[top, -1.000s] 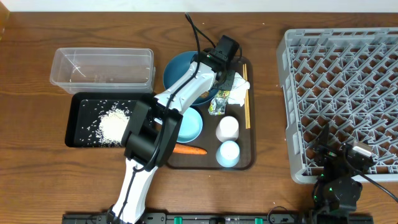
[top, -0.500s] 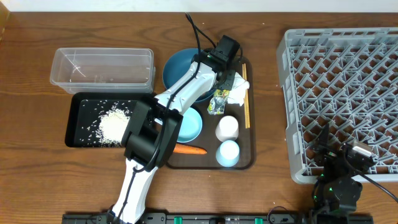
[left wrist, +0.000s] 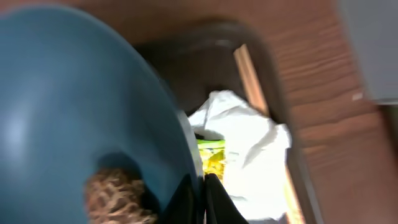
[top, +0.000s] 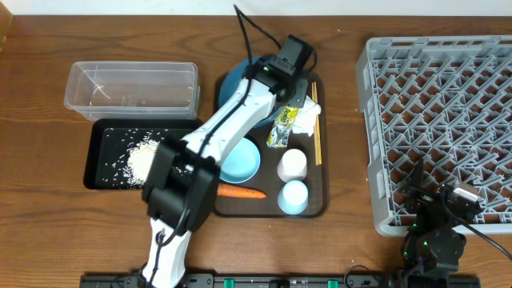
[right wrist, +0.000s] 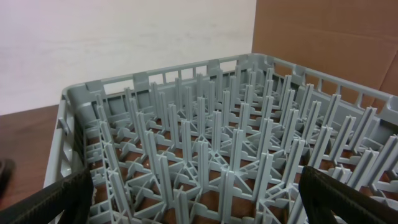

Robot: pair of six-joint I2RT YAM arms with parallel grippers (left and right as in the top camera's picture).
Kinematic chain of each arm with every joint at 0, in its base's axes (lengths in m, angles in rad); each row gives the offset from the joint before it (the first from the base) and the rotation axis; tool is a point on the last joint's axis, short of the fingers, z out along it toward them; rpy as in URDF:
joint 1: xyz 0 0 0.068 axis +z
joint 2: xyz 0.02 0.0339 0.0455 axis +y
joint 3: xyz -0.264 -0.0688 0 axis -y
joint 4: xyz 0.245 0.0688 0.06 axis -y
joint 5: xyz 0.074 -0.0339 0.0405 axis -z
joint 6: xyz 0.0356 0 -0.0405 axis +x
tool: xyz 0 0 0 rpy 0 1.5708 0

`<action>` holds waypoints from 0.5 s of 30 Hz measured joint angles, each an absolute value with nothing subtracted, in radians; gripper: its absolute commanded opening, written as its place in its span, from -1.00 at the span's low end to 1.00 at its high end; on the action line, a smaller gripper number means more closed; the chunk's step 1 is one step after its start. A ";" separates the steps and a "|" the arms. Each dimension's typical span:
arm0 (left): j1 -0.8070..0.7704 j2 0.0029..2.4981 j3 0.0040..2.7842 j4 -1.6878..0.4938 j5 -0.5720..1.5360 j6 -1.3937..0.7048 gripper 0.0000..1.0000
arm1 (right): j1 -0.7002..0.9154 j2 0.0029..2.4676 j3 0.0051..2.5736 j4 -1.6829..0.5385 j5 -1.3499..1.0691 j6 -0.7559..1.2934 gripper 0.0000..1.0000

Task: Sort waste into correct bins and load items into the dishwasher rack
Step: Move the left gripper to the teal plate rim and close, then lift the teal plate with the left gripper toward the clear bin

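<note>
robot lab: arms (top: pixel 232 120) at wooden table (top: pixel 48 232)

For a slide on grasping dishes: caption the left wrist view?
Left gripper pinches the rim of the dark-blue plate, which carries a brown food lump; crumpled tissue and green-yellow wrapper beyond.

Even, bright light from above fills the overhead view: the wooden tabletop (top: pixel 48 232) reads clearly to its edges, shadows under the arm are short and soft, and the clear tub (top: pixel 132 88) carries faint pale glints on its walls. The grey rack (top: pixel 440 120) is crisp there. The left wrist view is the poor one — smeared and out of focus toward the edges, the dark-blue plate (left wrist: pixel 74 93) a smooth blur with a dull sheen, the white tissue (left wrist: pixel 249 143) nearly blown out. The right wrist view is sharp on the rack's pegs, backed by a bright pale wall (right wrist: pixel 124 43), while the right gripper (right wrist: pixel 196 186) shows only as dark, soft-edged jaws in the near corners.
</note>
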State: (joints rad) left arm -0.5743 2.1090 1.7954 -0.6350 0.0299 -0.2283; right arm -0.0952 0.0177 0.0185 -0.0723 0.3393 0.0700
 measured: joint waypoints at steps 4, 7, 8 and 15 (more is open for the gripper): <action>-0.574 2.060 1.796 -0.665 0.038 -0.228 -0.88 | -0.095 0.018 0.019 -0.072 0.339 0.070 0.99; -0.574 2.042 1.796 -0.699 0.040 -0.229 -0.88 | -0.095 0.018 0.019 -0.072 0.340 0.070 0.99; -0.574 2.038 1.796 -0.712 0.042 -0.228 -0.88 | -0.095 0.018 0.019 -0.072 0.339 0.070 0.98; -0.574 1.973 1.796 -0.767 0.046 -0.228 -0.88 | -0.095 0.018 0.019 -0.072 0.339 0.070 0.99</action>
